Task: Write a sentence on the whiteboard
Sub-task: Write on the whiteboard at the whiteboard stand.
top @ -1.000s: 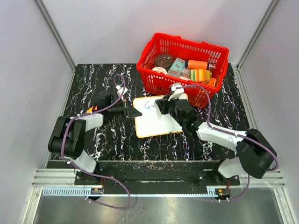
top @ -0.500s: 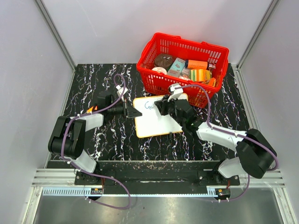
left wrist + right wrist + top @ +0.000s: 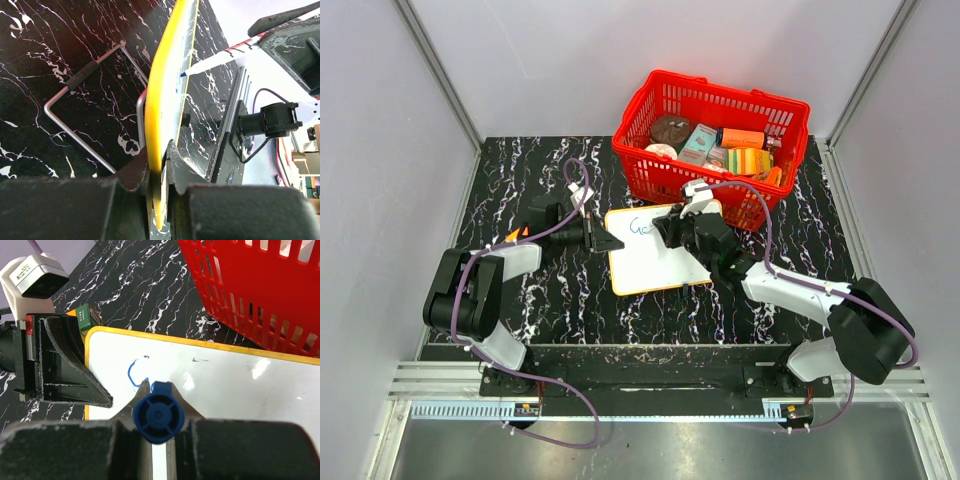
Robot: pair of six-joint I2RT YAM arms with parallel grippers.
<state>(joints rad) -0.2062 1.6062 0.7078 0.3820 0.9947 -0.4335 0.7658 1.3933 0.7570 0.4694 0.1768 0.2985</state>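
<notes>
Whiteboard (image 3: 655, 255) sits on the black marbled table (image 3: 540, 300) between the two tools. Left gripper (image 3: 159, 165) is clamped on the board's yellow-orange rim at its left edge, one finger on each face, and the board runs away from the jaws toward the right arm. Right gripper (image 3: 158, 392) is clenched round a blue marker (image 3: 158, 415), which the wrist camera sees end-on. The marker points down at the white surface just ahead of the fingers. Sentence (image 3: 136, 374) consists of a short run of thin blue strokes directly ahead of the right gripper. It lies near the board's upper left corner, just beside the left gripper's fingers. From above it appears to be a "G" and one further letter, though the second is too small to read with certainty. Red basket (image 3: 715, 140) holding assorted packets stands beyond the right gripper, its near wall just beside the board's far edge. Bent wire frame (image 3: 85, 112) shows on the table under the board's edge, beside the left gripper
</notes>
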